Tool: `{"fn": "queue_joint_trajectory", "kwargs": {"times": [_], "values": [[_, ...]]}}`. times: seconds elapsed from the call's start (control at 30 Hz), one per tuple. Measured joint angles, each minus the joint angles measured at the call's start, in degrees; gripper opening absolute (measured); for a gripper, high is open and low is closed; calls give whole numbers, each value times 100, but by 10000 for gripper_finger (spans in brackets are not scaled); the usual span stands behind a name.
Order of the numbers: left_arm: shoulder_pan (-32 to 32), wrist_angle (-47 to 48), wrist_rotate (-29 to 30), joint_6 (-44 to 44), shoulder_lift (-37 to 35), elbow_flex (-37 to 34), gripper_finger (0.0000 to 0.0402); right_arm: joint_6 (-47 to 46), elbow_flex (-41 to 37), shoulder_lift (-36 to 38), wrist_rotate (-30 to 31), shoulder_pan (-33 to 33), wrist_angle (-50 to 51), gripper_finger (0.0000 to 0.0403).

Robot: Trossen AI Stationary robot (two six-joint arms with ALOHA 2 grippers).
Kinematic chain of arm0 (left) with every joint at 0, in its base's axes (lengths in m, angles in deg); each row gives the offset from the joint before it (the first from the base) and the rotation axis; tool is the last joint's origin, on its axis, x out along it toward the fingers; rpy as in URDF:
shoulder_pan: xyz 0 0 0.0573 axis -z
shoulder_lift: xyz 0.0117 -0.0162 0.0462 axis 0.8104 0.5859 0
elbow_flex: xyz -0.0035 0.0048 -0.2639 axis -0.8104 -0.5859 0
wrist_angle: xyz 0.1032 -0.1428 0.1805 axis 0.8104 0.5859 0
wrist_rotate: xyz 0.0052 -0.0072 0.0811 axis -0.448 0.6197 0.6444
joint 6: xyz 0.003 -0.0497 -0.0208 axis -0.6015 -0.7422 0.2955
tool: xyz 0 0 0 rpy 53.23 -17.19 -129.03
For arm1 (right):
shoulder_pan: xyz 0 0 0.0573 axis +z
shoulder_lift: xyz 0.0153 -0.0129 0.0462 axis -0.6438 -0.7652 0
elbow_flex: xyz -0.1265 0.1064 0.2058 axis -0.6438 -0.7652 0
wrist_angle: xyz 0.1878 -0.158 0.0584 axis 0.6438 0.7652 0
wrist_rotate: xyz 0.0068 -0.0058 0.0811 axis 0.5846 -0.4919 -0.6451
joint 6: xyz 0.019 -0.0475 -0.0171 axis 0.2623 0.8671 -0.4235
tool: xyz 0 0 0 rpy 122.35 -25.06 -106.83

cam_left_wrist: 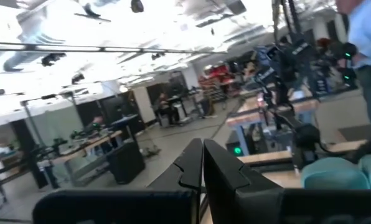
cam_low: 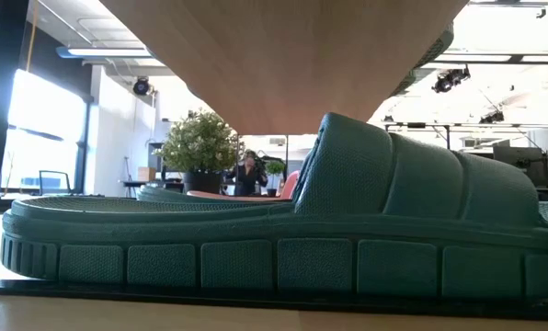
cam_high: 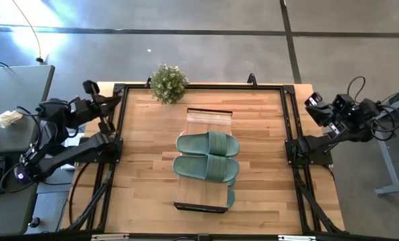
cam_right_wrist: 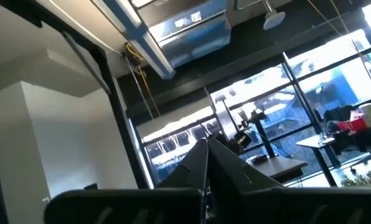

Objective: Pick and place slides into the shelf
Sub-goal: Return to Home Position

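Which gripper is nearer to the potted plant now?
Left. The left gripper is at the table's left edge, left of the potted plant; the right gripper is beyond the right edge.

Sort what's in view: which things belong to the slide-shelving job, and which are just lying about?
Job: green slides on the shelf; left gripper and right gripper, shut, at the table's sides.
Lying about: plant; white wad off the table.
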Motion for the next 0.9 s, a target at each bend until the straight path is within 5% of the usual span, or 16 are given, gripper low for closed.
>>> {"fn": "queue_joint_trajectory", "kwargs": {"times": [0.43, 0.9], "values": [[-2, 10, 531, -158, -999, -494, 5, -37, -502, 322, 115, 0, -300, 0], [-2, -35, 609, -350, -1195, -716, 5, -588, -1977, 320, -42, 0, -2137, 0]]}}
